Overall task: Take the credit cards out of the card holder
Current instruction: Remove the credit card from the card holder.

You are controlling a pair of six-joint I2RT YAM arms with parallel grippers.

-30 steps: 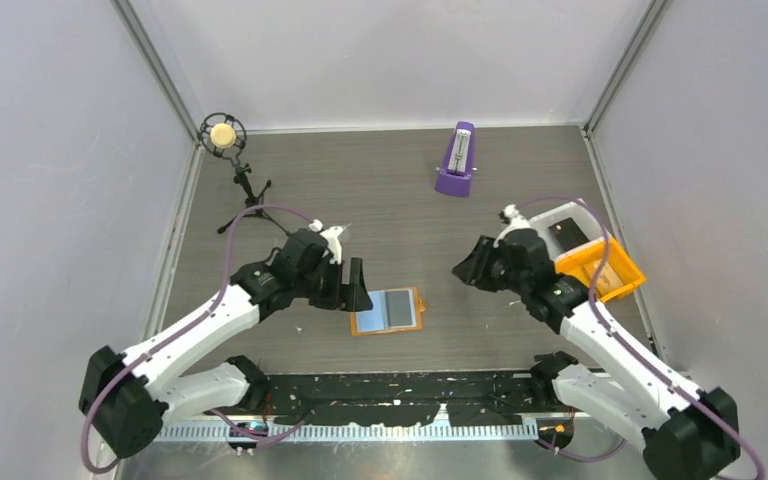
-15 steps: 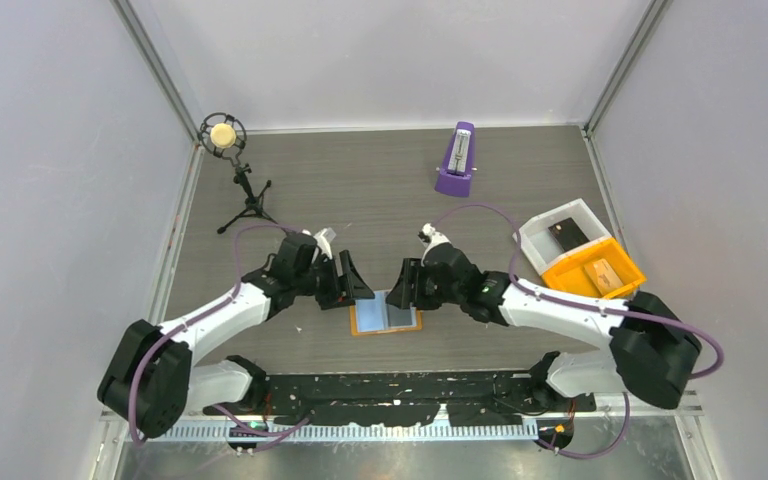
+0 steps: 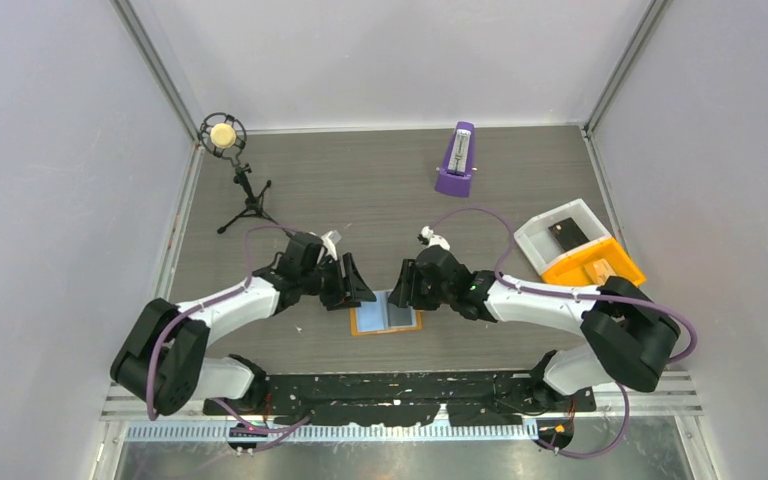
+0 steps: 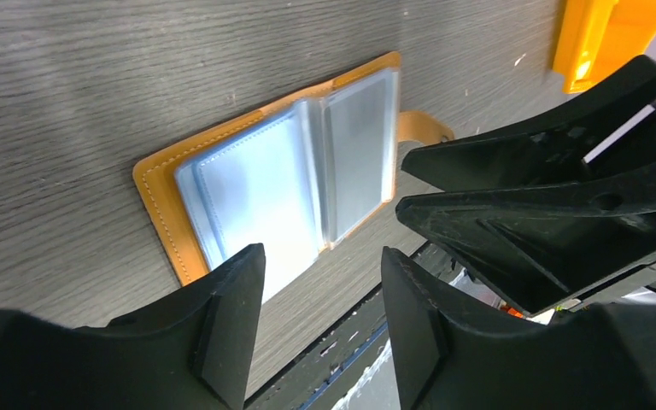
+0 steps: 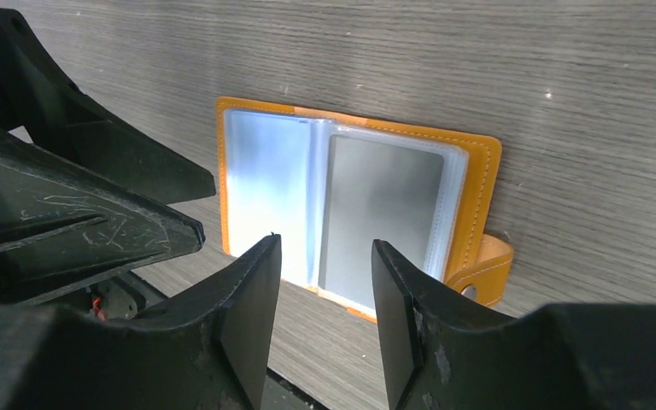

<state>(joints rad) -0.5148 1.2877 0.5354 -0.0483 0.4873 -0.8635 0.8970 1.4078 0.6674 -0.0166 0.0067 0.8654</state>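
Tabletop (image 3: 380, 190): card holder (image 3: 387, 314) spread; left gripper (image 4: 323, 286) and right gripper (image 5: 325, 256) gape, seemingly above its edges.

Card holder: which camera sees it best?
Right wrist view: the card holder lies open, both pages and snap tab showing. Left wrist view hides its corner behind a finger. Top view shows it tiny.

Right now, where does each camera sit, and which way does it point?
Top external: above and behind the arms, looking down on the table; both arms show.
Left wrist: on the left arm, looking between the open fingers of the left gripper at the open card holder; right gripper opposite.
Right wrist: mirrored, between the right gripper's fingers; left gripper opposite.
Shared: both wrist views show the card holder.
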